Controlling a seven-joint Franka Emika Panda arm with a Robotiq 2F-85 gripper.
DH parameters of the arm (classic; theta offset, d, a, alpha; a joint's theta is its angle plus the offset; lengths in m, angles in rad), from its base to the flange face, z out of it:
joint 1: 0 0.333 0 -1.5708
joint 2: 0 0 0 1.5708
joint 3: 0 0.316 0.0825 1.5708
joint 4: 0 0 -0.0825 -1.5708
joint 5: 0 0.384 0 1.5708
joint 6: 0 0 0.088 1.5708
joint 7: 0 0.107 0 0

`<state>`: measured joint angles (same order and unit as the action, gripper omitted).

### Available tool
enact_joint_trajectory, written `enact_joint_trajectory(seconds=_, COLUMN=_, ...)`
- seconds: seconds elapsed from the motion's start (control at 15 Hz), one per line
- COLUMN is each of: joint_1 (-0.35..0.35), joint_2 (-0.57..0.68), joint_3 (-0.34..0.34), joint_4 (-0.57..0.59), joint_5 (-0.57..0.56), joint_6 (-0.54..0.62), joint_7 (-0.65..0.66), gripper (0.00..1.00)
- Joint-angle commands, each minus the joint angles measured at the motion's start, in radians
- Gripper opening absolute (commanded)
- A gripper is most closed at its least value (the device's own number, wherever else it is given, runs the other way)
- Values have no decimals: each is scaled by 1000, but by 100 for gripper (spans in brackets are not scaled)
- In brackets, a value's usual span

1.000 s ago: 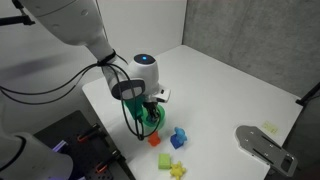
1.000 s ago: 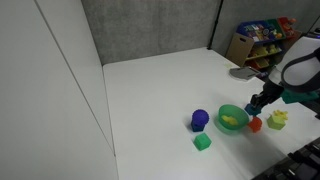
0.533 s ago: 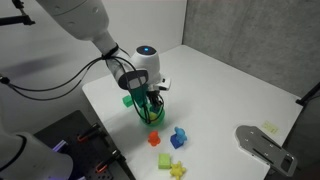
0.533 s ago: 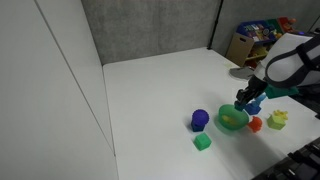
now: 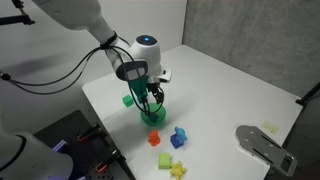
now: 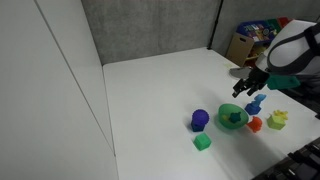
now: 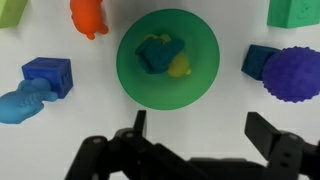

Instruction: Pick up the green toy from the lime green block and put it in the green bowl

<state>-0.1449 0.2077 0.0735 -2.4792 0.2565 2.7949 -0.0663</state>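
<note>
As the wrist view shows, the green toy (image 7: 157,52) lies inside the bowl (image 7: 135,78), close to its middle. A small yellow piece (image 7: 181,68) touches the toy on one side. The gripper (image 7: 197,128) hangs over the bowl with its jaws open wide and nothing held between them. In both exterior views the gripper (image 5: 150,97) (image 6: 245,92) is just above the bowl (image 5: 152,116) (image 6: 231,118) and does not touch it.

Around the bowl the room is narrow. An orange toy (image 7: 88,15) stands just beside the rim. A blue cube (image 7: 48,75) and a light blue toy (image 7: 24,99) are near on one side. A dark blue block (image 7: 259,60) and a purple ball (image 7: 295,73) are near on the opposite side, and these two touch each other. The lime block (image 7: 10,10) and a green cube (image 7: 295,10) are further out, at the corners of the wrist picture.

In an exterior view the bowl stands near one edge of the white table (image 5: 235,75), with the green cube (image 5: 128,99) between the bowl and that edge. From the bowl toward the grey wall the table surface is wide and bare. In an exterior view the ball (image 6: 200,120) and the cube (image 6: 202,142) are on the side of the bowl toward the open table, and the lime block (image 6: 276,120) is on the far side.
</note>
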Motion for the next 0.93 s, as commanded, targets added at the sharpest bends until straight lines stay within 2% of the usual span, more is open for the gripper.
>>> enact_joint_trajectory(seconds=0.0, joint_1=-14, joint_2=-141, joint_3=-7, joint_4=-5, joint_5=73, joint_6=-161, joint_7=-79, gripper=100)
enact_joint_trajectory(seconds=0.13, joint_1=1, joint_2=-201, joint_3=-48, joint_4=6, joint_5=48, joint_6=-248, joint_7=-72, gripper=100)
enact_joint_trajectory(seconds=0.47, joint_1=2, joint_2=-341, joint_3=-134, joint_4=78, joint_5=-124, joint_6=-511, joint_7=-11, gripper=100)
enact_joint_trajectory(seconds=0.67, joint_1=4, joint_2=-410, joint_3=-148, joint_4=132, joint_5=-238, joint_6=-675, joint_7=8, gripper=100)
enact_joint_trajectory(seconds=0.87, joint_1=12, joint_2=-478, joint_3=-142, joint_4=174, joint_5=-305, joint_6=-808, joint_7=21, gripper=100)
